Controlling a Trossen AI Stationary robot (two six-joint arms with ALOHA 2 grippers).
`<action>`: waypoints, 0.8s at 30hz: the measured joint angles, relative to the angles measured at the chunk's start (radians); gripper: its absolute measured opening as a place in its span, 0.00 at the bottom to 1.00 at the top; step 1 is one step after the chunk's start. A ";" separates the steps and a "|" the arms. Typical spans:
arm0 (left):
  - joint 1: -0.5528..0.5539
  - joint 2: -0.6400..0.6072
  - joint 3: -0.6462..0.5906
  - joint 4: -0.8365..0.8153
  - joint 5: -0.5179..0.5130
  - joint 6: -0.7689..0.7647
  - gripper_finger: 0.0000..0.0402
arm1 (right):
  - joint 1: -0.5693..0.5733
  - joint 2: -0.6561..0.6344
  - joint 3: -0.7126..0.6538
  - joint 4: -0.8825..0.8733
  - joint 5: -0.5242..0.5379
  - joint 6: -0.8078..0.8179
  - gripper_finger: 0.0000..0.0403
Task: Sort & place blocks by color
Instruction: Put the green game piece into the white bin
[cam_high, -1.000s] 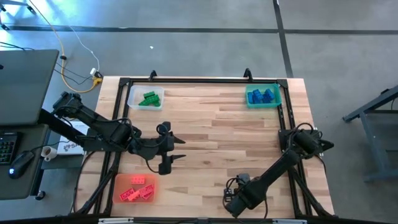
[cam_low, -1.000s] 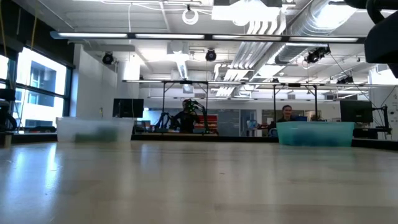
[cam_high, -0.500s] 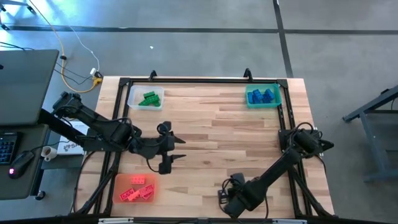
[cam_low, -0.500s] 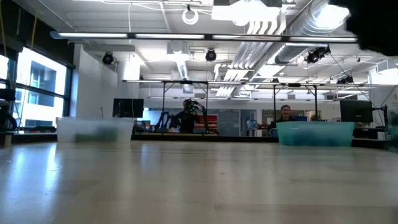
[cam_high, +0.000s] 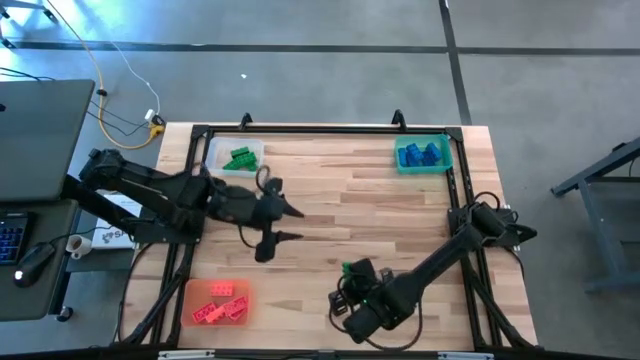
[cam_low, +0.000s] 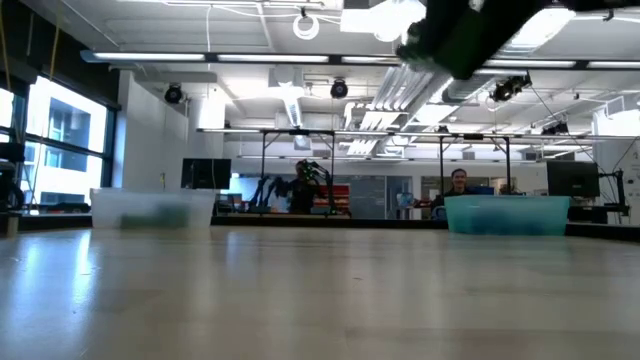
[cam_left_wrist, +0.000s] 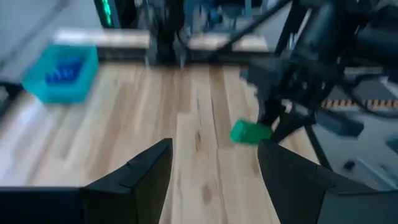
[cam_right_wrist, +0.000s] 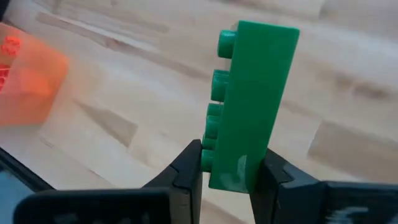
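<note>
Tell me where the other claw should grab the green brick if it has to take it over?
Probably the free upper half. The right claw is shut on the green brick at its lower end, so the top stands clear. The studs stick out on one side, so the open left claw would likely do best coming from above and pinching the brick's two smooth long sides.

A light wooden desk (cam_high: 340, 215) with plank grain carries three trays. A clear tray (cam_high: 234, 157) with green blocks (cam_high: 241, 158) sits at the far left corner, a blue-green tray (cam_high: 423, 155) with blue blocks (cam_high: 421, 153) at the far right corner, and an orange tray (cam_high: 218, 303) with red blocks (cam_high: 220, 304) near the front left corner. All three are well apart.
</note>
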 joint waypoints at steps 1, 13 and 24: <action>0.011 -0.009 0.009 0.009 0.004 0.019 0.56 | -0.007 0.000 0.023 -0.032 0.008 -0.026 0.17; 0.122 -0.102 0.074 0.015 0.088 0.112 0.56 | -0.089 -0.001 0.282 -0.224 0.116 -0.374 0.17; 0.187 -0.201 0.074 0.019 0.182 0.109 0.56 | -0.194 -0.002 0.530 -0.225 0.127 -0.844 0.17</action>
